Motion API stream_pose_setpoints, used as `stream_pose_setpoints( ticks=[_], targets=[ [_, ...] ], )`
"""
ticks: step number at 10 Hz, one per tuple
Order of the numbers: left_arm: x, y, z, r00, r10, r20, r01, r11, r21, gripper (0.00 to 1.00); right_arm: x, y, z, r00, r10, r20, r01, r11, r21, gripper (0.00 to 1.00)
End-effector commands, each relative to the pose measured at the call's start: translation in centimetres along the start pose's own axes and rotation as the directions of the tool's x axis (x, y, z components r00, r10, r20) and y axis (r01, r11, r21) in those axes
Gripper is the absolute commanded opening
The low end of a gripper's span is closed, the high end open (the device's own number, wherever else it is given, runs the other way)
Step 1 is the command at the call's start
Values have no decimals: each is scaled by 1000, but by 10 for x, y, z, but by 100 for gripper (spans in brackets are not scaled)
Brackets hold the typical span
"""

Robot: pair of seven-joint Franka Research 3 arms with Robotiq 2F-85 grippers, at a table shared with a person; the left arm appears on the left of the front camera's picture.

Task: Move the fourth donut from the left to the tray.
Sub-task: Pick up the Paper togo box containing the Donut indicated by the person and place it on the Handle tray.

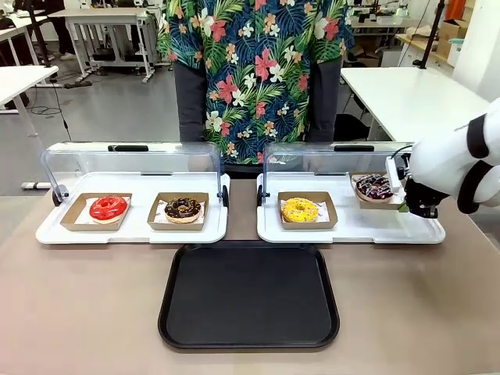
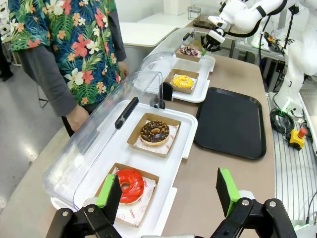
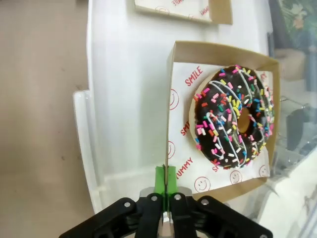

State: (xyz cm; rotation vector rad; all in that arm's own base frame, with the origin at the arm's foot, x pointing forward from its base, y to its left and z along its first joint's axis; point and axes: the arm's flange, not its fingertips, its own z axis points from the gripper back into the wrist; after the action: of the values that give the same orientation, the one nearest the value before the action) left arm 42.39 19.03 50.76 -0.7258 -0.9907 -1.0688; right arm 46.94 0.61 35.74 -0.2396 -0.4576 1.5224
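The fourth donut, chocolate-glazed with pink and white stripes and coloured sprinkles, sits in its brown cardboard holder, lifted above the right end of the right white display tray. My right gripper is shut on the holder's near wall; in the right wrist view its green pads pinch that wall beside the donut. The left wrist view shows the same grip on the holder with the donut. The black tray lies bare at the table's front centre. My left gripper hangs open beyond the left display tray's end.
A red donut and a crumb-topped chocolate donut sit on the left white display tray. A yellow donut sits on the right one. Both clear lids stand raised behind. A person in a floral shirt stands across the table.
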Motion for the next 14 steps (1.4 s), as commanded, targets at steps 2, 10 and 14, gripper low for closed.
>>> stream_pose_setpoints(
  ticks=[2, 10, 14],
  targets=[
    [2, -1, 0, 1000, -5, 5, 5, 1000, -5, 100, 33, 24, 25, 999, -6, 37, 6, 1000, 22, 2],
    [2, -1, 0, 1000, -5, 5, 5, 1000, -5, 100, 104, 34, 34, 993, -54, 108, 50, 998, 36, 2],
    [2, -1, 0, 1000, -5, 5, 5, 1000, -5, 100, 107, 35, 36, 991, -64, 118, 58, 997, 52, 2]
  ],
)
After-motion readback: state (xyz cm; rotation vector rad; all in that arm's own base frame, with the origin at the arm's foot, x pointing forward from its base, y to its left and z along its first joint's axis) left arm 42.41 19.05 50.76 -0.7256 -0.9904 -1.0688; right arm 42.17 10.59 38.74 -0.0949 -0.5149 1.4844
